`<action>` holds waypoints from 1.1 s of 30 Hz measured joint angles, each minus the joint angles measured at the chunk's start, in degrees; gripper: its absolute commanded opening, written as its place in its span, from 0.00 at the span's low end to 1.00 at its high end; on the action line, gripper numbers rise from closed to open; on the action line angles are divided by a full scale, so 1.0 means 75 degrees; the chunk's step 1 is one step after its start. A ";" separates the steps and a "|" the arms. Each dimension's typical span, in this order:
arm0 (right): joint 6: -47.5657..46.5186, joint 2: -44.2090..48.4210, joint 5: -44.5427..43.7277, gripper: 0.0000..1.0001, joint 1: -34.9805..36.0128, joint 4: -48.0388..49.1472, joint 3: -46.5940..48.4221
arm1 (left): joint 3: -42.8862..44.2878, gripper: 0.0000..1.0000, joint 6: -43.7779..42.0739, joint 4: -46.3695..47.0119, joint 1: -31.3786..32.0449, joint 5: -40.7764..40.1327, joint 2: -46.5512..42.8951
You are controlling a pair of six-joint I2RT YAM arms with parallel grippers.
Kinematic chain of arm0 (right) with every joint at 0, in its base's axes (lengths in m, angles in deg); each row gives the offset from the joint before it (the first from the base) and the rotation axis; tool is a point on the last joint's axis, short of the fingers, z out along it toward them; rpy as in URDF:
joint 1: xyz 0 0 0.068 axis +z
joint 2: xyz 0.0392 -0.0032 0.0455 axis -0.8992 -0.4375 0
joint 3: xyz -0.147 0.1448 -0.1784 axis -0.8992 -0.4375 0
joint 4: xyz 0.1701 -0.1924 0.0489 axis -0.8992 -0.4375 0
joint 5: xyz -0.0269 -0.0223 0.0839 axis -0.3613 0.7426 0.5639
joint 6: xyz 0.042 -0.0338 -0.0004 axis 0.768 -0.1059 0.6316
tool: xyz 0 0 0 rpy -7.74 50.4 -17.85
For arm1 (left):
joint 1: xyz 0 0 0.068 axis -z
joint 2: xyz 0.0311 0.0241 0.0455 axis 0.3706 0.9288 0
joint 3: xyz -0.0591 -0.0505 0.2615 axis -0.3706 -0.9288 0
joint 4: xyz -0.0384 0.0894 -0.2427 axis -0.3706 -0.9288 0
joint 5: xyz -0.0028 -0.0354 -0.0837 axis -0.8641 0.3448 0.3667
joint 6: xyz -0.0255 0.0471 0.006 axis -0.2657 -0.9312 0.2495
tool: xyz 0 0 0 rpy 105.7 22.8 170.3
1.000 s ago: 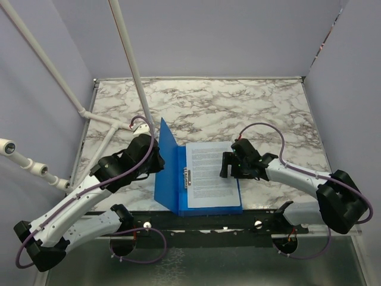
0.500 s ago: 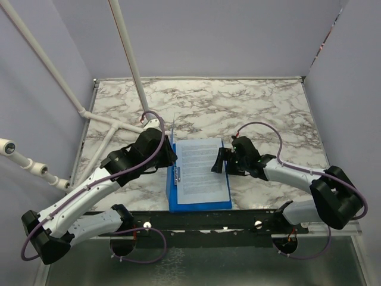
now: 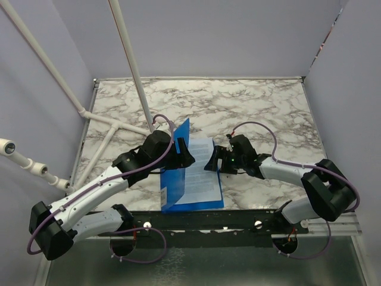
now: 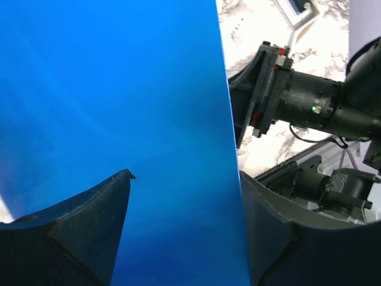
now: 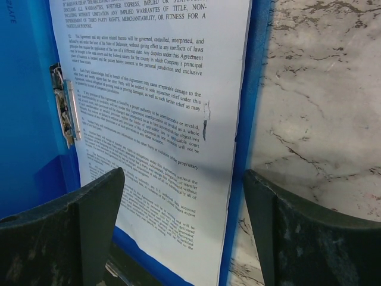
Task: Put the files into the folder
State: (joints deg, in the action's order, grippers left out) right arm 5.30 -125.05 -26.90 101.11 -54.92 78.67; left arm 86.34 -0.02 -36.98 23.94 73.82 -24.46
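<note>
Folder: the blue folder (image 3: 174,182) lies open on the marble table (image 3: 250,107), close to the table's near edge and between the two arms. Its back panel is flat, and its front cover stands raised at a steep tilt along the left side.
Files: the white printed files (image 3: 203,176) lie flat on the folder's back panel, with blue showing along their right and near edges. The metal clip (image 5: 64,113) sits at their left edge, beside the spine.
Left gripper: the left gripper (image 3: 183,154) is right at the upper part of the raised cover. In the wrist view its fingers (image 4: 77,232) stand wide apart, and the blue cover faces the camera and fills the space beyond them. The gripper pinches nothing, and I cannot tell whether a fingertip touches the cover.
Right gripper: the right gripper (image 3: 209,164) hangs over the far right part of the files, opposite the left gripper. Its fingers (image 5: 77,226) are spread wide, one above the printed sheet and the other above bare table just past the folder's right edge. It holds nothing.
</note>
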 measured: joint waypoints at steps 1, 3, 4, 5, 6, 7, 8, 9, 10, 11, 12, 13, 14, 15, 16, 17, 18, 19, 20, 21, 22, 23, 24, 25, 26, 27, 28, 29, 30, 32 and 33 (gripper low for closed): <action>0.0003 0.0000 0.0000 0.86 0.0000 -0.0003 0.0006 | -0.0082 0.79 0.0026 0.0184 0.0003 0.0105 0.0017; 0.0015 0.0003 -0.0009 0.86 0.0000 -0.0020 0.0009 | -0.0233 0.90 0.0087 0.0525 0.0000 0.0315 0.0041; 0.0017 0.0012 -0.0026 0.86 0.0000 -0.0035 0.0012 | -0.0323 0.96 0.0137 0.0743 0.0000 0.0452 0.0064; 0.0020 0.0026 -0.0058 0.86 0.0000 -0.0055 0.0012 | -0.0388 0.99 0.0184 0.0915 0.0003 0.0568 0.0090; 0.0017 0.0061 -0.0111 0.86 0.0000 -0.0102 0.0012 | -0.0431 0.99 0.0221 0.1043 0.0000 0.0644 0.0111; 0.0017 0.0111 -0.0181 0.86 0.0003 -0.0189 0.0012 | -0.0475 0.99 0.0251 0.1186 0.0000 0.0743 0.0137; 0.0017 0.0172 -0.0262 0.86 0.0000 -0.0300 0.0012 | -0.0539 0.99 0.0294 0.1402 0.0003 0.0839 0.0175; 0.0017 0.0248 -0.0353 0.86 0.0003 -0.0440 0.0012 | -0.0583 0.99 0.0321 0.1559 0.0003 0.0909 0.0198; 0.0015 0.0335 -0.0466 0.86 0.0003 -0.0600 0.0012 | -0.0624 0.99 0.0347 0.1679 0.0003 0.0950 0.0221; 0.0012 0.0437 -0.0597 0.86 0.0006 -0.0793 0.0012 | -0.0667 0.99 0.0376 0.1810 0.0003 0.0994 0.0251; 0.0006 0.0565 -0.0746 0.86 0.0006 -0.1014 0.0006 | -0.0723 0.99 0.0405 0.1964 0.0003 0.1035 0.0297; -0.0003 0.0723 -0.0921 0.86 0.0006 -0.1241 -0.0006 | -0.0761 0.99 0.0420 0.2078 0.0003 0.1055 0.0332; -0.0015 0.0906 -0.1116 0.86 0.0006 -0.1469 -0.0015 | -0.0804 0.99 0.0434 0.2174 0.0003 0.1075 0.0388; -0.0023 0.1128 -0.1323 0.86 0.0006 -0.1705 -0.0020 | -0.0854 0.99 0.0463 0.2288 0.0003 0.1087 0.0455; -0.0038 0.1381 -0.1533 0.86 0.0006 -0.1947 -0.0023 | -0.0898 0.99 0.0490 0.2375 0.0003 0.1090 0.0519; -0.0044 0.1649 -0.1731 0.86 0.0006 -0.2165 -0.0020 | -0.0935 0.99 0.0510 0.2465 0.0003 0.1090 0.0577; -0.0047 0.1929 -0.1906 0.86 0.0006 -0.2369 -0.0020 | -0.0956 0.99 0.0522 0.2521 0.0000 0.1090 0.0621; -0.0055 0.2194 -0.2063 0.86 0.0006 -0.2562 -0.0009 | -0.0988 0.99 0.0548 0.2600 0.0000 0.1087 0.0685; -0.0073 0.2460 -0.2192 0.86 0.0006 -0.2757 0.0015 | -0.1008 0.99 0.0557 0.2661 0.0000 0.1087 0.0734; -0.0099 0.2690 -0.2299 0.86 0.0006 -0.2943 0.0055 | -0.1014 0.99 0.0560 0.2704 0.0000 0.1087 0.0799; -0.0122 0.2914 -0.2407 0.86 0.0006 -0.3162 0.0143 | -0.1032 0.99 0.0568 0.2798 0.0000 0.1087 0.0886; -0.0160 0.3069 -0.2465 0.86 0.0006 -0.3287 0.0219 | -0.1043 0.99 0.0568 0.2868 0.0000 0.1084 0.0947; -0.0198 0.3185 -0.2498 0.86 0.0006 -0.3407 0.0306 | -0.1055 0.99 0.0568 0.2917 0.0000 0.1084 0.1017; -0.0248 0.3281 -0.2506 0.86 0.0006 -0.3500 0.0391 | -0.1064 0.99 0.0565 0.2967 0.0000 0.1084 0.1096; -0.0297 0.3354 -0.2503 0.85 0.0006 -0.3558 0.0455 | -0.1064 0.99 0.0548 0.3002 0.0000 0.1084 0.1192; -0.0341 0.3410 -0.2498 0.84 0.0006 -0.3617 0.0513 | -0.1064 0.99 0.0536 0.3022 0.0000 0.1084 0.1256; -0.0399 0.3442 -0.2495 0.84 0.0006 -0.3646 0.0557 | -0.1064 0.99 0.0490 0.3031 0.0000 0.1075 0.1329; -0.0460 0.3456 -0.2471 0.83 0.0006 -0.3684 0.0609 | -0.1061 0.99 0.0437 0.3022 0.0000 0.1055 0.1367; -0.0522 0.3456 -0.2436 0.82 0.0006 -0.3695 0.0650 | -0.1046 0.99 0.0396 0.2990 0.0003 0.1035 0.1384; -0.0632 0.3442 -0.2340 0.80 0.0009 -0.3716 0.0708 | -0.0784 0.99 0.0187 0.2594 0.0000 0.0828 0.1440; -0.0673 0.3421 -0.2264 0.80 0.0009 -0.3719 0.0731 | -0.0612 0.99 0.0082 0.2410 0.0000 0.0685 0.1457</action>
State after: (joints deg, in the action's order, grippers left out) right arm 0.25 -99.39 -43.88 101.18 -82.81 84.15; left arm 81.75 0.59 -18.90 23.94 78.96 -13.53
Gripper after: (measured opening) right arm 0.817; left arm 0.989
